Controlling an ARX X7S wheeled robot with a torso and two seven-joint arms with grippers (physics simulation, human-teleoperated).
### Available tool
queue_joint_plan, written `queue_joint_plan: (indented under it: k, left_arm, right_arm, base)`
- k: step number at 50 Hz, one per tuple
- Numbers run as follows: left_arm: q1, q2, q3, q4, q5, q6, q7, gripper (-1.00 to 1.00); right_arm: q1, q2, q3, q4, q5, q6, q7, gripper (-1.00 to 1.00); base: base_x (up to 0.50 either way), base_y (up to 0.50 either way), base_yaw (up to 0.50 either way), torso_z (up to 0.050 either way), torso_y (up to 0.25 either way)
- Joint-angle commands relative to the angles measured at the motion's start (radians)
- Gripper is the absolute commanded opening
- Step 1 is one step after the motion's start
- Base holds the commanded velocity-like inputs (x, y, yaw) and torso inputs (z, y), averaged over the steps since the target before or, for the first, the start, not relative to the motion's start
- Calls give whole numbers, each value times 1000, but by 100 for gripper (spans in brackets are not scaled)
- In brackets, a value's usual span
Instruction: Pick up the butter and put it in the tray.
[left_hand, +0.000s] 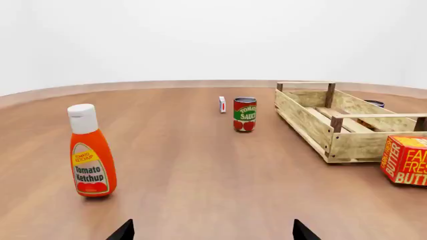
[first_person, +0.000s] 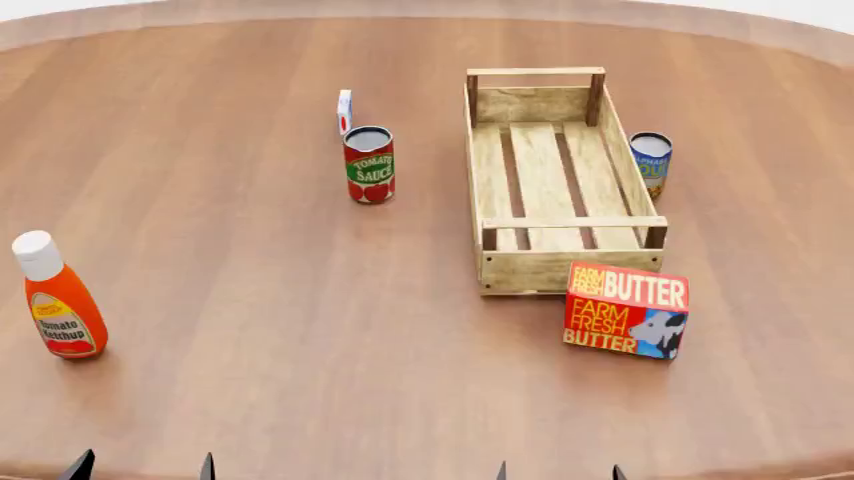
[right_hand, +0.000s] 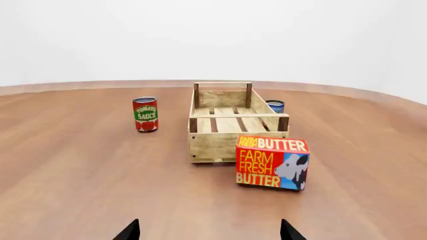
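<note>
Right gripper (right_hand: 209, 232): tips spread wide, nothing between them, low over the table (first_person: 267, 300) at its near edge. Left gripper (first_person: 143, 470): likewise wide and empty, also at the near edge, well off to the left.

Tray (first_person: 478, 170): long axis running away from the robot, slightly right of centre, nothing inside it.

Butter (right_hand: 272, 162): standing on a long edge, printed face toward the robot, just beside the tray's near right corner; touching or not, cannot tell. Long axis across the view, crosswise to the tray's length, turned slightly. Ahead of the right gripper and a little to its right; far off to the side in the left wrist view, cut by the frame. Right arm clearly the nearer one, so probably the one to reach.

Arm pose, as a judgement: drawn back and level, looking along the table, reach not yet begun. Likely calls for moving forward and slightly right, then closing across the box's thin dimension from above.

Ketchup bottle (first_person: 59, 300): upright at far left. Tomato sauce can (first_person: 370, 165): left of the tray. Blue can (first_person: 650, 162): right of the tray. Small white carton (first_person: 344, 110): behind the sauce can.
</note>
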Motion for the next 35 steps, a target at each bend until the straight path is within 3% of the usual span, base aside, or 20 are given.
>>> queue_joint_plan:
  k: [1,6,15,35]
  left_arm:
    - [0,-16,19,0,-13,1,-21,100]
    - [-8,-33,31,1,-2,-12,-78,100]
    - [6,-54,51,66,-61,-34,-70,100]
    - [77,-119,21,616,-162,-277,-124,100]
  right_arm:
    - [2,14,-19,2,18,5,22,100]
    - [1,33,-41,-1,39,14,43,100]
    - [-8,55,-70,-77,54,53,65,100]
    - [-80,112,-101,-563,29,280,127,100]
  base:
    - [0,0,0,0,0]
    - [0,0,0,0,0]
    - [0,0,0,0,0]
    - [0,0,0,0,0]
